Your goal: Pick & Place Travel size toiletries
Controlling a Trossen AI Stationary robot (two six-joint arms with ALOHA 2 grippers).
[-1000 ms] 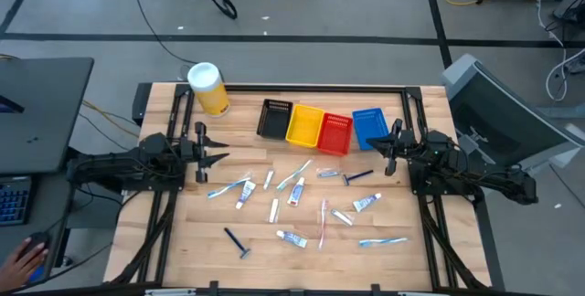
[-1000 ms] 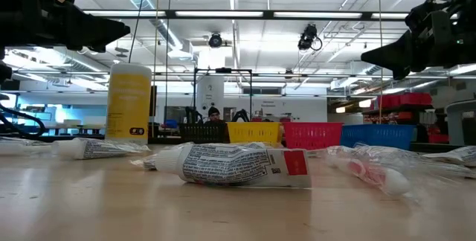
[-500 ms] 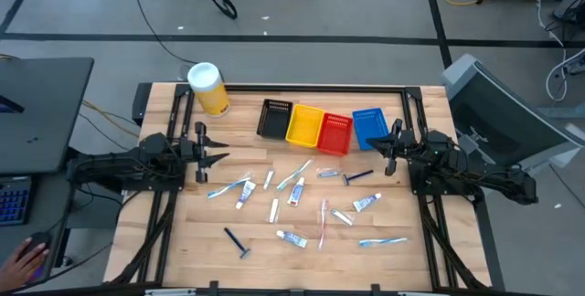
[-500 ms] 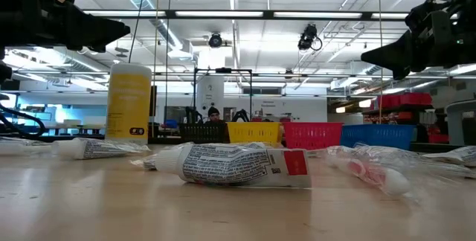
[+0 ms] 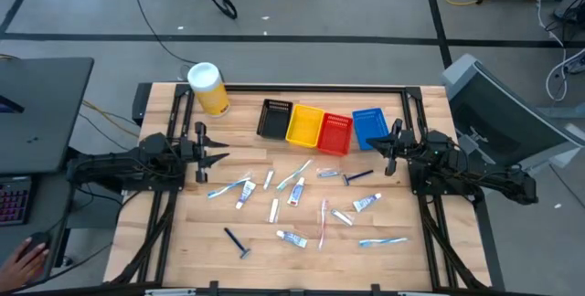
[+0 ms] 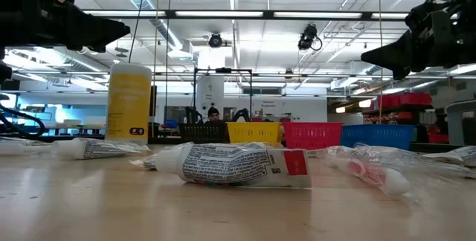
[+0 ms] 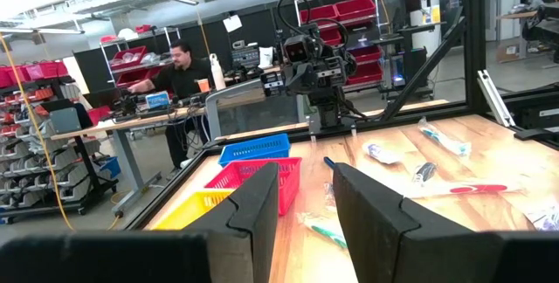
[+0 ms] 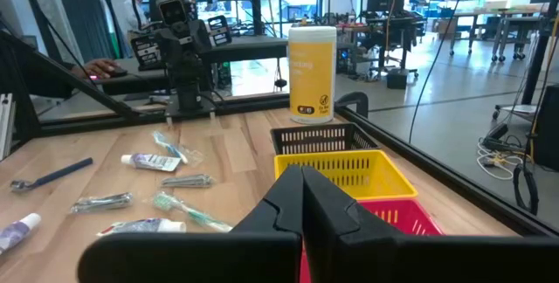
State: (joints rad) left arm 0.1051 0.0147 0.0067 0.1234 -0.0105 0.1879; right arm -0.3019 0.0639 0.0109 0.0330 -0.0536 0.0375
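Note:
The travel size toiletries lie flat and scattered on the middle of the wooden table: small white tubes (image 5: 291,237) (image 5: 366,203), slim toothbrushes (image 5: 323,223) (image 5: 382,241) and dark blue razors (image 5: 237,241) (image 5: 357,178). In the low view one white tube (image 6: 238,164) lies closest. My left gripper (image 5: 212,154) hovers open over the table's left side, fingers apart in the left wrist view (image 7: 306,209). My right gripper (image 5: 388,150) hovers shut and empty over the right side, near the blue basket; its fingers meet in the right wrist view (image 8: 302,200).
Black (image 5: 273,119), yellow (image 5: 304,126), red (image 5: 335,133) and blue (image 5: 368,128) little baskets stand in a row at the far side. A big yellow canister with a white lid (image 5: 208,89) stands at the far left corner. A person's hand (image 5: 23,259) rests off the table, lower left.

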